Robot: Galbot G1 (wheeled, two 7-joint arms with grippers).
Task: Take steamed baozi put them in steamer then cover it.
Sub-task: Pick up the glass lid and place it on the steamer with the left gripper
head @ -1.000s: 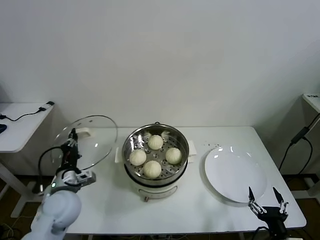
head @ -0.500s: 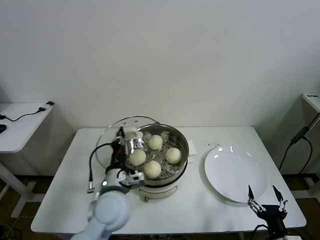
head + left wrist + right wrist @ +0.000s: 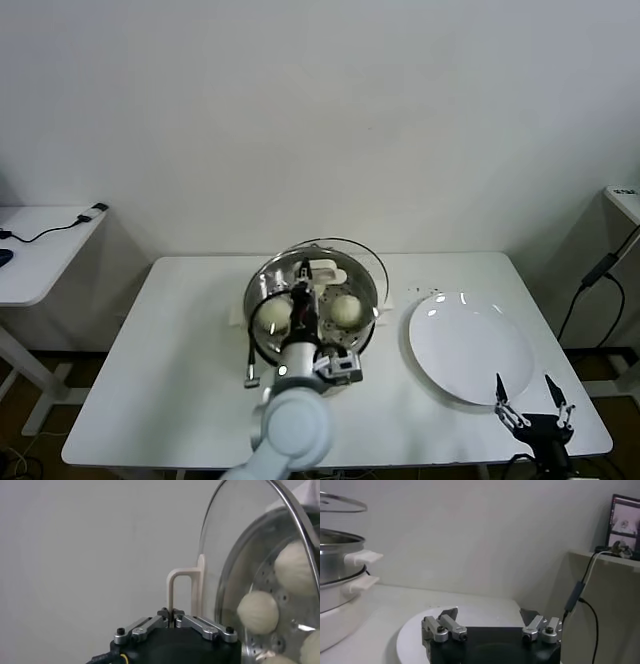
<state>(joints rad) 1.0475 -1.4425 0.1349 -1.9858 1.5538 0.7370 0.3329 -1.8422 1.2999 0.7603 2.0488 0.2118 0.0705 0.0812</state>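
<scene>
Left tool [image 3: 174,614] clenched on white handle of round clear glass cover [image 3: 345,262], held tilted above shiny steel steamer [image 3: 262,312], cream-white baozi [image 3: 346,309] inside, right tool [image 3: 532,402] released, parked by flat white plate [image 3: 470,345], white counter [image 3: 180,380].

Left arm reaches forward up the middle of the head view, its round white wrist housing low in that view. Left hand [image 3: 303,272] points away from the robot, raised — fingers [image 3: 172,614] pinched tight together on the thin white handle [image 3: 181,587] of the cover [image 3: 335,262], which hangs tilted from the grip. A black cable loops off the wrist on the left side.

Right arm parked low at the near right corner of the surface [image 3: 190,400]. Right hand [image 3: 534,399] sits idle there — fingers [image 3: 447,622] spread wide, nothing between them.
</scene>
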